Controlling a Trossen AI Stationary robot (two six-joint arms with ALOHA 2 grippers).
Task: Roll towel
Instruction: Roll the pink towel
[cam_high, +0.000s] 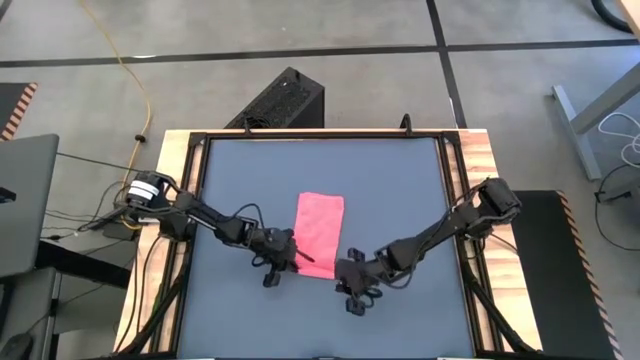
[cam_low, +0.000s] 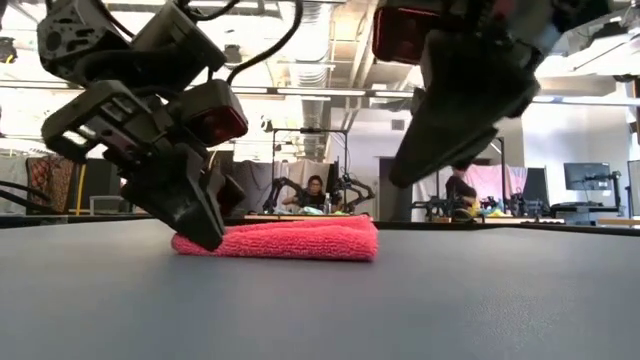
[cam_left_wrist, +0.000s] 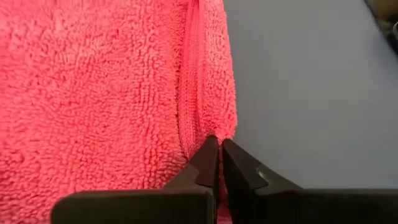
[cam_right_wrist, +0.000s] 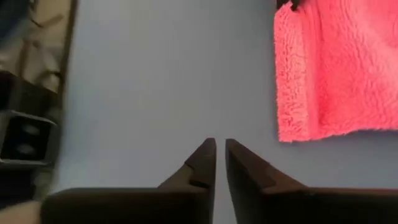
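The towel (cam_high: 320, 230), a bright pink cloth folded into a narrow strip, lies flat on the dark grey table (cam_high: 400, 190), its length running near to far. In the low view the towel (cam_low: 290, 240) shows as a thick flat pad. My left gripper (cam_high: 292, 262) is shut at the towel's near left corner, slanting down to the table. My right gripper (cam_high: 345, 280) hangs above bare table just off the towel's near right corner (cam_right_wrist: 292, 134), its fingers a narrow gap apart with nothing between them. My left gripper (cam_left_wrist: 219, 146) meets the towel at its near corner (cam_left_wrist: 208, 127), right beside the stitched hem. The fingers slant down from the table's near left side, their free ends closed at the cloth's edge. How many layers lie between them does not show. The towel lies flat on the table.
A wooden frame (cam_high: 180, 150) borders the table. A black box (cam_high: 280, 100) stands on the floor beyond the far edge. People sit at benches in the room behind (cam_low: 315, 190). Bare table lies to either side of the towel.
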